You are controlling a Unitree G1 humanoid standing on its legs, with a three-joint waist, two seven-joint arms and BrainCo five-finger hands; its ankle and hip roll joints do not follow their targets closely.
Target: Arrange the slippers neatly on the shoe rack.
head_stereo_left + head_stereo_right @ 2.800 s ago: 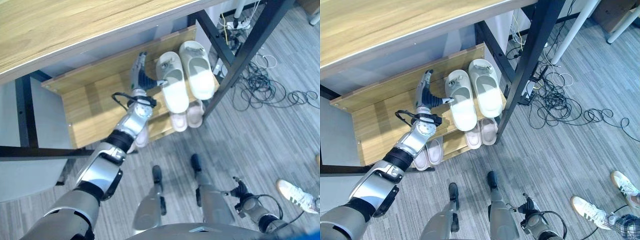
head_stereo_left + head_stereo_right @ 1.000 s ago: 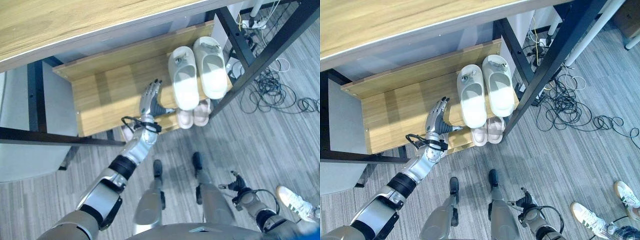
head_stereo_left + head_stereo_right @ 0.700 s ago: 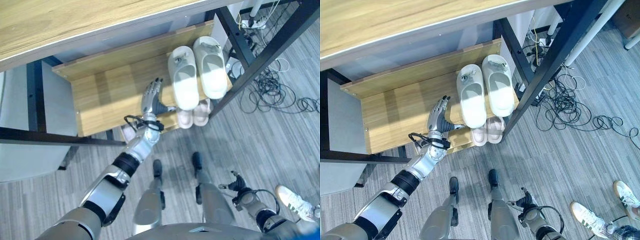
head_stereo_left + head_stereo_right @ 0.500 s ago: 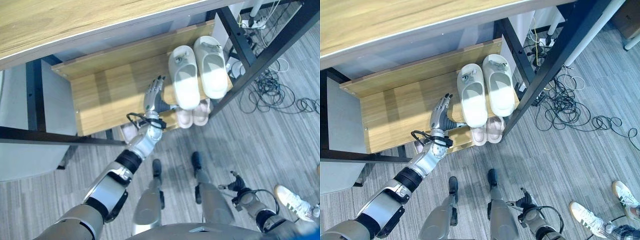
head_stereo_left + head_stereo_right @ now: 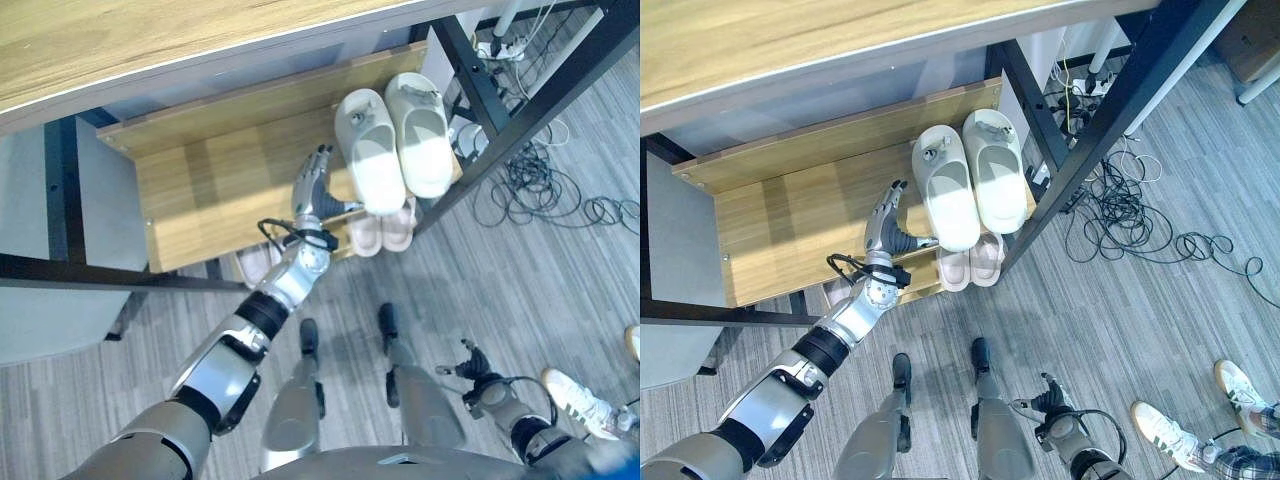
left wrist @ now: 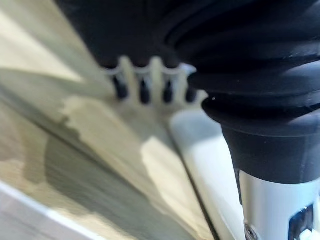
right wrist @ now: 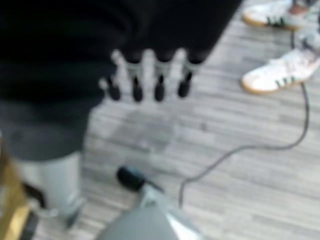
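Left eye view had the left hand [image 5: 316, 190], fingers straight, nudging the white slippers [image 5: 392, 146] on the shoe rack [image 5: 200, 190]; squaring them up looked next. Right hand [image 7: 145, 75] hung relaxed.

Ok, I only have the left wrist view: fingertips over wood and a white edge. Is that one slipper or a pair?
Observer: A pair. The white slippers lie side by side at the right end of the upper shelf. The left robot hand is open beside the left one's near end.
Operator: Anything on the shelf below?
Observer: Pink slippers show partly beneath the white pair.
Operator: And the other arm?
Observer: The right robot hand hangs open, low over the floor.
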